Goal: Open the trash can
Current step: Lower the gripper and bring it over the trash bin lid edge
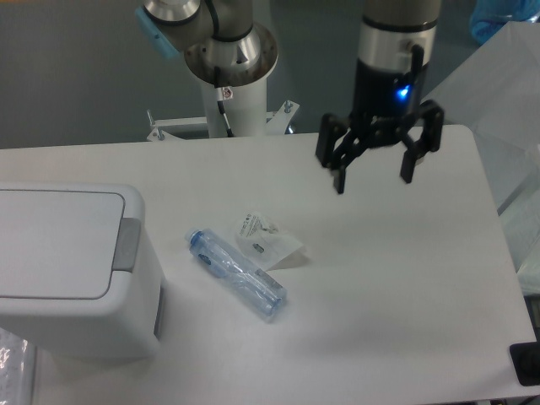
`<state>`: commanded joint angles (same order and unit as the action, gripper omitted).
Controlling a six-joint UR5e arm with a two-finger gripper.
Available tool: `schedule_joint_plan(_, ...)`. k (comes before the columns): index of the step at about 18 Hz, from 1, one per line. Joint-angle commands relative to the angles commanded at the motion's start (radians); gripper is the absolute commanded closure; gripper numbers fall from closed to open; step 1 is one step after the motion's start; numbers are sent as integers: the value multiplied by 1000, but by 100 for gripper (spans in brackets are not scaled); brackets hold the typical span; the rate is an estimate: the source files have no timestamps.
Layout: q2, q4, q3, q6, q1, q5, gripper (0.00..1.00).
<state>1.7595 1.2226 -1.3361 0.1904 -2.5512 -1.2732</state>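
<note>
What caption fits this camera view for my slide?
Open pincer hangs above the table, right of the shut trash can, bottle and wrapper.

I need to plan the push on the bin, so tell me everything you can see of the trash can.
The trash can is a large white boxy bin, plastic by its look, with rounded corners. Its flat rectangular lid lies shut and level. A grey push-button strip sits on the rim at the lid's right edge. It stands upright at the table's front left, partly cut off by the picture's edge. Nothing touches it; the hand hangs open far to its right.
</note>
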Motion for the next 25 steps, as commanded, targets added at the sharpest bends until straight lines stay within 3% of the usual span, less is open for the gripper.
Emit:
schedule_joint_plan(6, 23, -6, -5, -106, 100, 0, 0)
schedule_joint_plan(25, 55, -6, -5, -143, 226, 0, 0)
